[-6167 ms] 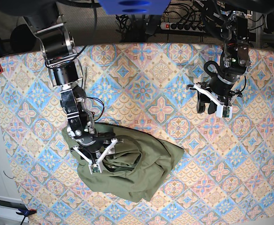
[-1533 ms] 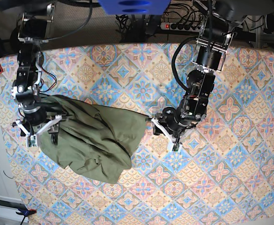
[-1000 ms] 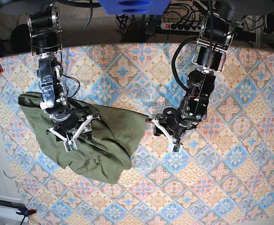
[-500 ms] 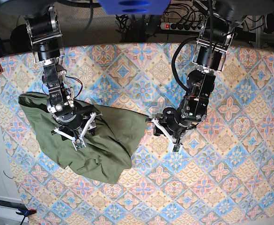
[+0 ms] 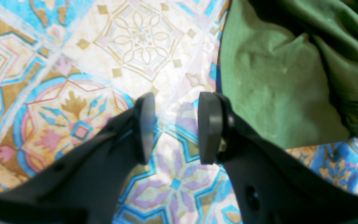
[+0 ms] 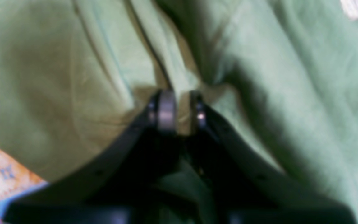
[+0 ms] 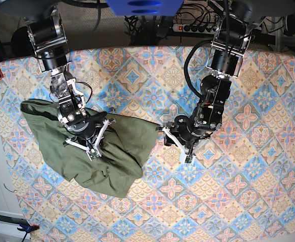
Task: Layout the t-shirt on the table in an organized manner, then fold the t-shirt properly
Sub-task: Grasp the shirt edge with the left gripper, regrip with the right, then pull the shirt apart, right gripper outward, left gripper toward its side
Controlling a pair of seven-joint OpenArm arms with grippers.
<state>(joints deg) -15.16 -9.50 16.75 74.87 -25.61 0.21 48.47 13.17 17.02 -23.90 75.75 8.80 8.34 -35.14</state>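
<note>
**Colour and pattern findings**

The t-shirt (image 7: 86, 151) is plain olive green with no print; under the right wrist camera it reads paler, a yellowish green in the lit folds. The table (image 7: 248, 166) carries a tiled cloth of diamond and floral motifs in pink, blue, cream and tan-gold. The left gripper (image 5: 174, 127) has matte black fingers. The right gripper (image 6: 179, 112) is likewise black, one pad showing grey.
</note>
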